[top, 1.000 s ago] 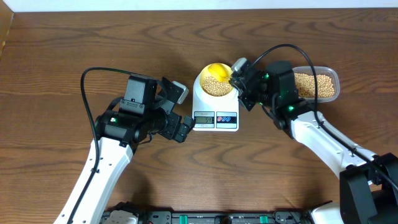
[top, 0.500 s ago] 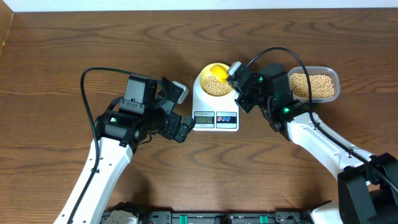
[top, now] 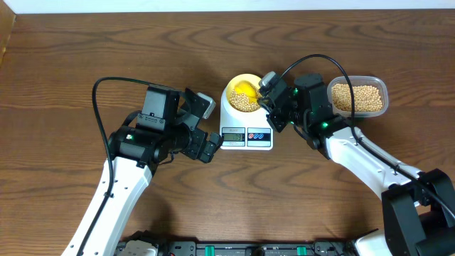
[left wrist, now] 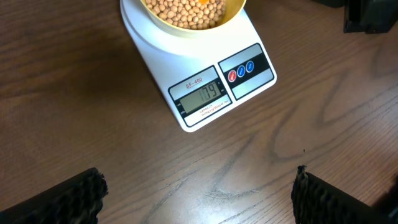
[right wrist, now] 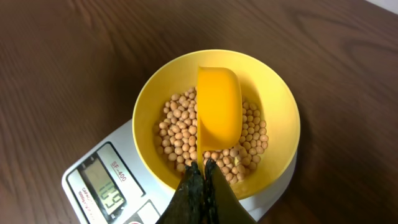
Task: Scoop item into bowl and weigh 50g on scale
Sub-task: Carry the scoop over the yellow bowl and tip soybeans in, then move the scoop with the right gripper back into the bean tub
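The scale point(top: 245, 125) sits mid-worktop point(top: 71, 64), carrying the bowl point(top: 229, 92) of beans point(top: 250, 103). At the scale's right rear, the right gripper point(top: 267, 94) has its jaws closed on a yellow scoop point(top: 244, 89) over the bowl. The left gripper point(top: 207, 128) is just left of the scale, jaws spread. A clear tub point(top: 385, 89) of beans stands well right of the scale.

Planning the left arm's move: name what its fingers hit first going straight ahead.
Likely the scale, at its display end, ahead of the open left fingers; if the line slopes down, bare table just short of it. Depth is unclear.
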